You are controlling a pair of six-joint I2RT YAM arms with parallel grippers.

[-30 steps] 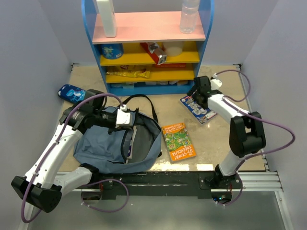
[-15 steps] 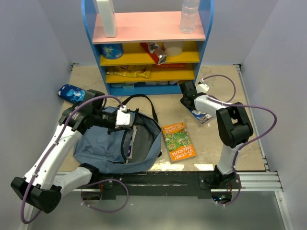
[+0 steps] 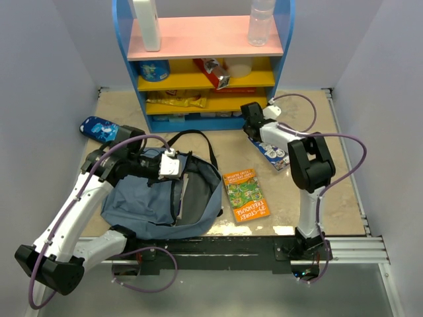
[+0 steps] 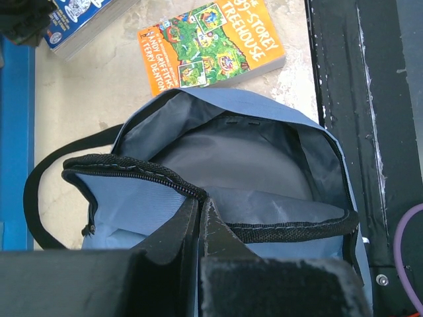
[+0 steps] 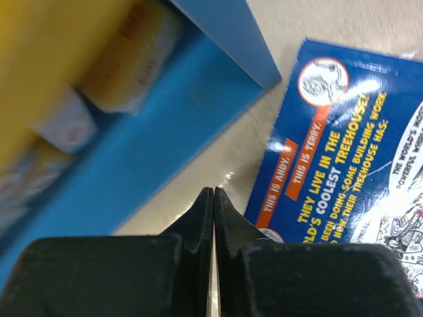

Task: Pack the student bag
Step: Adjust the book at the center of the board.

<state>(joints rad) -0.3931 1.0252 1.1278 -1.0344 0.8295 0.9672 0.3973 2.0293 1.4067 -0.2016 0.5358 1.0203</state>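
The student bag lies open at the front left of the table, its rim pinched in the closed left gripper, an orange book beside it, while the right gripper, jaws together on nothing, hovers between the blue book and the shelf.

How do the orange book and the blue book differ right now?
The orange book has green pictures on its cover; the blue book is mostly blue. The orange book lies in the open beside the student bag; the blue book lies nearer the shelf, with the shut right gripper beside its edge. Both lie flat, unpacked.
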